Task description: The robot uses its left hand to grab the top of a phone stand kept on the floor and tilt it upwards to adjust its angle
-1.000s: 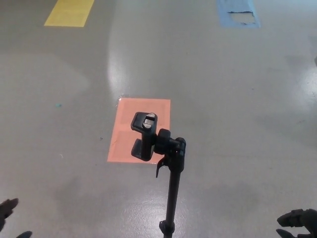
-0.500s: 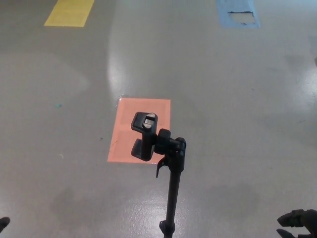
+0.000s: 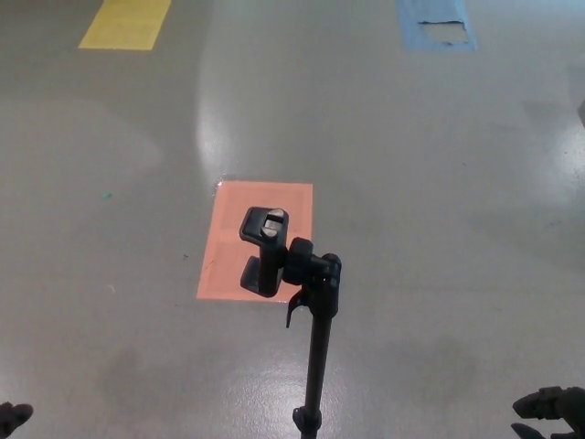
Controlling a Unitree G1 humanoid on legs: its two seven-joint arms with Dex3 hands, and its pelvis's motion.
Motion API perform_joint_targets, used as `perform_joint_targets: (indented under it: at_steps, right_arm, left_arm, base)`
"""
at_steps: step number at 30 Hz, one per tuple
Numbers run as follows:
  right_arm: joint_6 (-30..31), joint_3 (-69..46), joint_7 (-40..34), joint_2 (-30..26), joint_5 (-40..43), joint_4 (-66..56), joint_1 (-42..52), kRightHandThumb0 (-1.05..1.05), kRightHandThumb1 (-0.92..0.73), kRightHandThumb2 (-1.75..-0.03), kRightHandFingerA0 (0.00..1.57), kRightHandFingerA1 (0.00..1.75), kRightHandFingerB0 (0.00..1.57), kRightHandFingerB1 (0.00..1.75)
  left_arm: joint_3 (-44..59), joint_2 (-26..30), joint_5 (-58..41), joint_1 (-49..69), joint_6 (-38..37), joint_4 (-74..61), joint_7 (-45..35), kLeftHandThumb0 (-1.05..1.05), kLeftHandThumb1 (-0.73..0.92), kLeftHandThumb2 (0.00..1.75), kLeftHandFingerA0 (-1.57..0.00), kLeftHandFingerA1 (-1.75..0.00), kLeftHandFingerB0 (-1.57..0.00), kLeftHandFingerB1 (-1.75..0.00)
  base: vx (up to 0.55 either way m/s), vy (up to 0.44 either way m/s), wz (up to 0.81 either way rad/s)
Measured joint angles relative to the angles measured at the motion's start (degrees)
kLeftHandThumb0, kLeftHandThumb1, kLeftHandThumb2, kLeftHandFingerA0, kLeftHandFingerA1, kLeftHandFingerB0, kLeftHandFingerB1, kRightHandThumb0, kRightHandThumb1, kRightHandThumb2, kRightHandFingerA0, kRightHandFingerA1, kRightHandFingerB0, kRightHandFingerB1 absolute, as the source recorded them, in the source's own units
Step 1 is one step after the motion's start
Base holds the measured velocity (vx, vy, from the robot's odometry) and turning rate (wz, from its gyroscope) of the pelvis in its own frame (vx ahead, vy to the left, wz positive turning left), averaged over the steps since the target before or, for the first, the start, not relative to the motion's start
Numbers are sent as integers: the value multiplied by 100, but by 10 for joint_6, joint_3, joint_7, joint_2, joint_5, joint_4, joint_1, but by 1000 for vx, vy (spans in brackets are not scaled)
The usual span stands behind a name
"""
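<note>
Black pole-mounted phone stand [image 3: 291, 274] upright on grey floor [image 3: 439, 229], my left hand [image 3: 13, 418] and right hand [image 3: 548, 412] at frame corners, I cannot tell either's grip.

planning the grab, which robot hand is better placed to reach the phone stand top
Left, marginally. The clamp head juts toward the left robot hand; the right robot hand would need to reach across the pole. Both hang low at the frame corners, touching nothing.
</note>
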Motion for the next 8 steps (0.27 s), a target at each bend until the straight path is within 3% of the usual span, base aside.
perform_joint_targets:
  at_steps: [8]
  right_arm:
    - [0, 4, 0, 0, 0, -1, 0, -57, -80, -64, 26, 36, 23, 31]
  left_arm:
    - [-9, 0, -7, 0, 5, 0, 0, -78, 63, 103, -4, -39, -3, -26]
  base:
    - [0, 0, 0]
